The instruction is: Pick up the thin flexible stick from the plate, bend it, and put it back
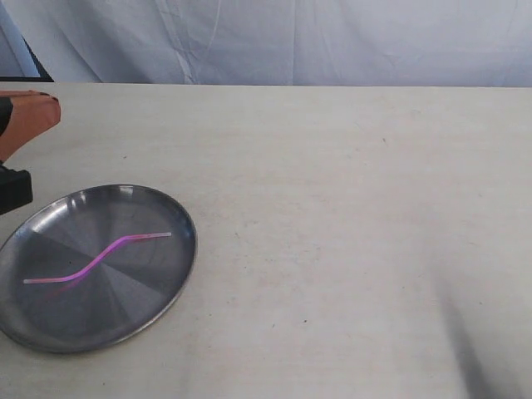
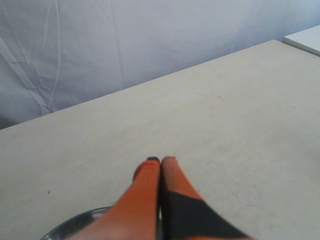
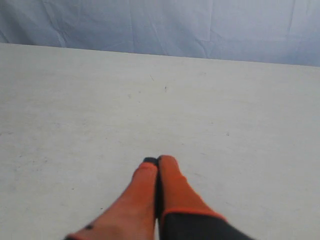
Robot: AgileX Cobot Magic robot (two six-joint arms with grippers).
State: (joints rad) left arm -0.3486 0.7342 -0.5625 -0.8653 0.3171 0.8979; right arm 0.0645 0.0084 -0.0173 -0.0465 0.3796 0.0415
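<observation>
The thin pink stick (image 1: 100, 258) lies in a wavy bend across the round silver plate (image 1: 158, 295) at the lower left of the exterior view. Its pale ends rest inside the rim. My left gripper (image 2: 160, 160) is shut with nothing between its orange fingers; it hangs over the table just beyond the plate's rim (image 2: 75, 224). In the exterior view only part of that gripper (image 1: 29, 116) shows at the left edge, above and behind the plate. My right gripper (image 3: 157, 160) is shut and empty over bare table, outside the exterior view.
A pale tabletop (image 1: 349, 216) stretches to the right of the plate. A wrinkled white cloth backdrop (image 1: 291, 41) stands behind the far table edge. A white slab corner (image 2: 305, 39) shows past the table in the left wrist view.
</observation>
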